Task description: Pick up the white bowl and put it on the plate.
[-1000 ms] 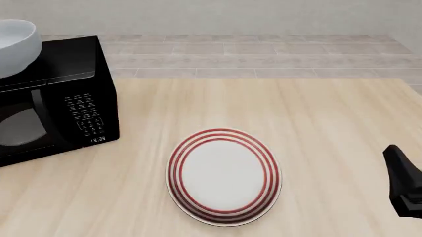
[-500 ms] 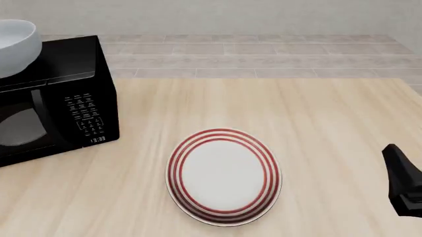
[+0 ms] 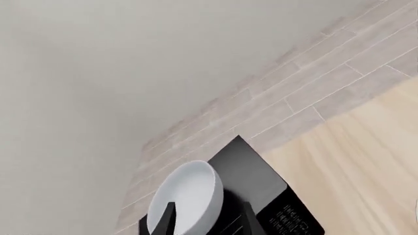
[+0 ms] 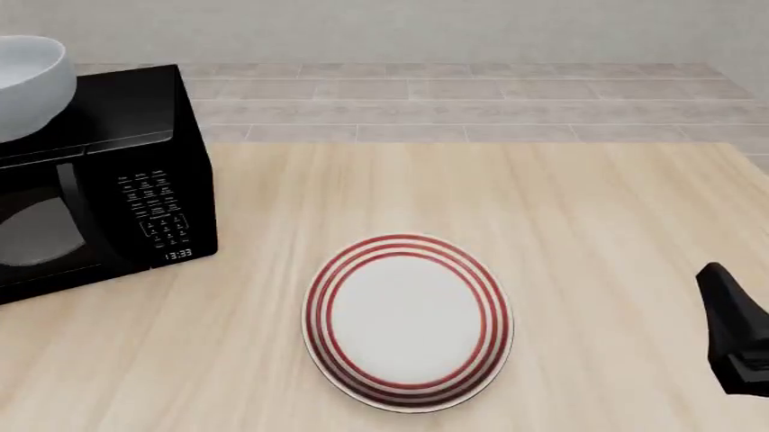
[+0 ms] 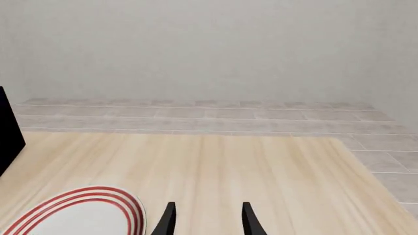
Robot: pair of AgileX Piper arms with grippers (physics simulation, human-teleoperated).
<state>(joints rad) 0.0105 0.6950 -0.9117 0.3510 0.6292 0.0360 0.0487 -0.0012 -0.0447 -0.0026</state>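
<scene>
Nothing is shifting between the earlier front pictures and this one: the bowl, the plate and the dark arm at the right edge are all sitting where they were.

The white bowl [image 4: 27, 83] is resting on top of the black microwave [image 4: 114, 180] at the far left of the bench [image 4: 601, 207], well apart from the plate [image 4: 406, 321], which is lying flat on the bench nearer the arms. In the left wrist view the white bowl [image 3: 183, 200] is showing just beyond the left tool [image 3: 207, 220], whose two dark fingers are standing apart with a gap between them, one in front of the bowl's rim; I cannot tell whether they are touching it. The right tool [image 5: 206, 219] is hovering over bare bench beside the plate [image 5: 78, 213], its fingers likewise spread and holding nothing.

The bowl is looking glossy, rigid and smooth-sided, so it is probably slippery and, if ceramic, breakable on a drop from the microwave's height. Its wall is curving outward, so a pinch on the outside alone is likely to slide off; taking the rim, with one finger inside and one outside, is looking like the soundest hold. It is probably not heavy, but held at one edge it is going to tip, so a firm clamp is needed. The left arm is the nearer one for this.
</scene>
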